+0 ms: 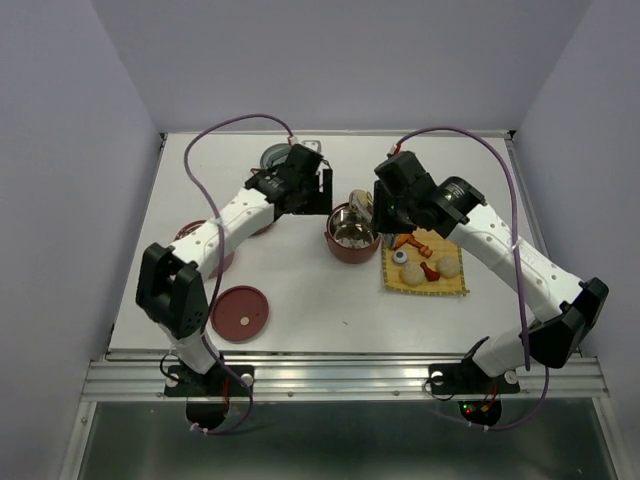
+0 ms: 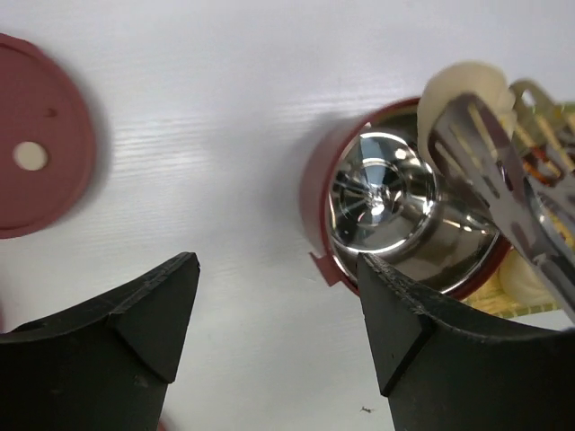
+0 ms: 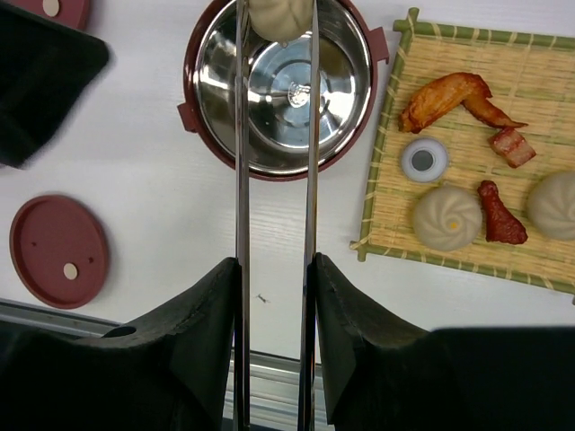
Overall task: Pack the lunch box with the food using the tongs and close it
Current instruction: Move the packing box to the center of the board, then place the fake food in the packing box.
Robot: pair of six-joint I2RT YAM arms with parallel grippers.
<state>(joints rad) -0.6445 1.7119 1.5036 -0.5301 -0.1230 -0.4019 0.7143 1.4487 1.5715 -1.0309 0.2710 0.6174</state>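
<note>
The lunch box bowl (image 1: 345, 252), dark red with a shiny steel inside (image 3: 278, 90), stands mid-table. My right gripper (image 3: 276, 269) is shut on the two arms of the silver tongs (image 3: 241, 135). A pale bun (image 3: 280, 18) is pinched between the tongs' tips above the bowl's far rim. More food lies on the yellow mat (image 3: 467, 108): a fried wing (image 3: 449, 94), two more buns (image 3: 446, 217), a drumstick (image 3: 499, 215) and a small dark-and-white round piece (image 3: 424, 160). My left gripper (image 2: 278, 305) hangs open and empty just left of the bowl (image 2: 395, 206). The flat red lid (image 1: 240, 312) lies at the near left.
Another red bowl (image 1: 195, 238) sits partly hidden under my left arm. A grey round piece (image 1: 276, 157) lies at the back behind the left wrist. The table's front rail (image 1: 340, 375) runs close in front of the lid and the mat.
</note>
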